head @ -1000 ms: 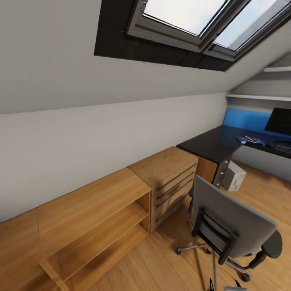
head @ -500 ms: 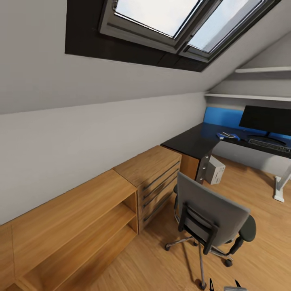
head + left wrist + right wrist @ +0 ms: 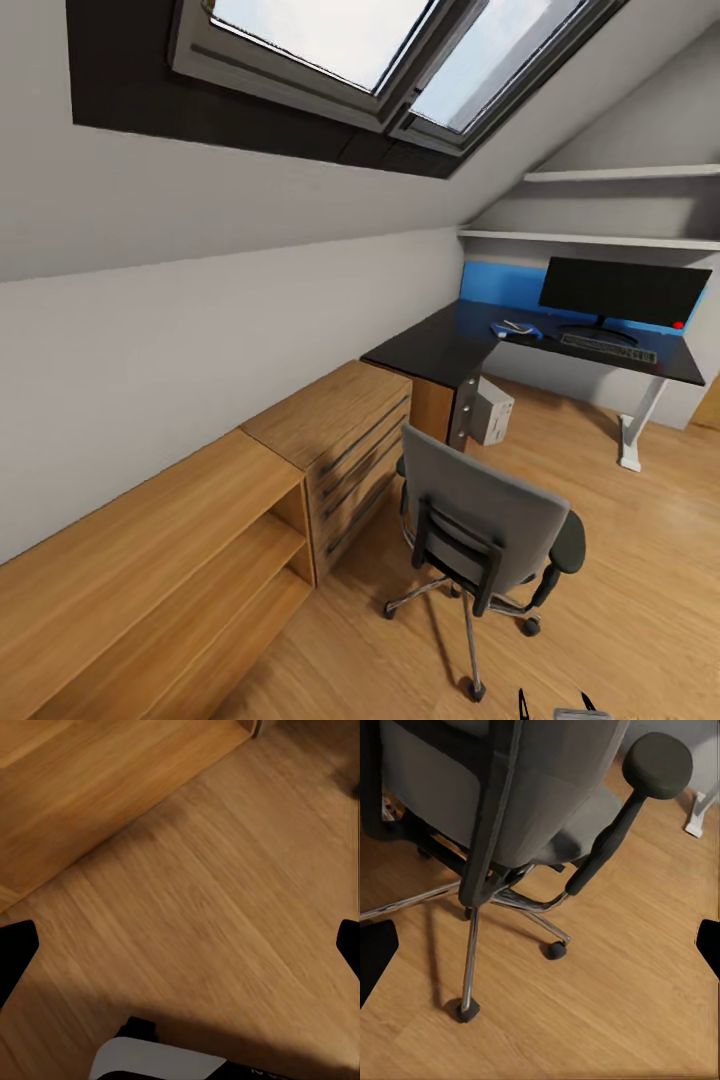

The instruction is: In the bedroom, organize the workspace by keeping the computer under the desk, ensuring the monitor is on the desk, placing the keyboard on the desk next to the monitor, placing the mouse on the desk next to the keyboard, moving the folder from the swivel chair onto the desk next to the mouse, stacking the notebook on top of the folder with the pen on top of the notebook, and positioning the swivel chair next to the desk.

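Black right tool (image 3: 540, 945) wide open (holding nothing), swivel chair (image 3: 510, 802) beyond

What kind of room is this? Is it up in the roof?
Probably an attic room set up as a home office. The wall slopes up to a skylight, a black desk holds a monitor and keyboard, and a swivel chair stands on the wooden floor.

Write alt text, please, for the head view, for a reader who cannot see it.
A grey swivel chair stands on a wooden floor, its back to the camera, in an attic bedroom. Beyond it, a black desk carries a monitor, a keyboard and a blue folder, with a grey computer beneath. Wooden shelving lines the sloped wall under skylights.
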Robot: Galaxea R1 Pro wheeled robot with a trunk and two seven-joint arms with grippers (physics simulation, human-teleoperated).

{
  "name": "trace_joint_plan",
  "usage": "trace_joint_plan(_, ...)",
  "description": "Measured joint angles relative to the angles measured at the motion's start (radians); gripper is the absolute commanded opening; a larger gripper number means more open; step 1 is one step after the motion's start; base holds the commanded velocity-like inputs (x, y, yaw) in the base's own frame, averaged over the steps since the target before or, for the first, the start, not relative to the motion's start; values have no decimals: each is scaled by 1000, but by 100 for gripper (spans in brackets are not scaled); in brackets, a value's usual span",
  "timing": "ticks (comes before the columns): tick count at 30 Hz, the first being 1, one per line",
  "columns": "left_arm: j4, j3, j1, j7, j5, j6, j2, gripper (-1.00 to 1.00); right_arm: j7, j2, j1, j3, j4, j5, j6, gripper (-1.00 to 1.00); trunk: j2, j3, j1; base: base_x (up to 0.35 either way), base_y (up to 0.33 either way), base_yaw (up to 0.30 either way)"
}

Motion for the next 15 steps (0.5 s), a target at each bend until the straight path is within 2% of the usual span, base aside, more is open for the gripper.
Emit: trace_joint_plan(15, 1, -2, 0, 0, -1, 0, 0, 100, 0, 0, 0, 3, 0, 0, -2, 100, 0, 0, 0, 254, 166, -267)
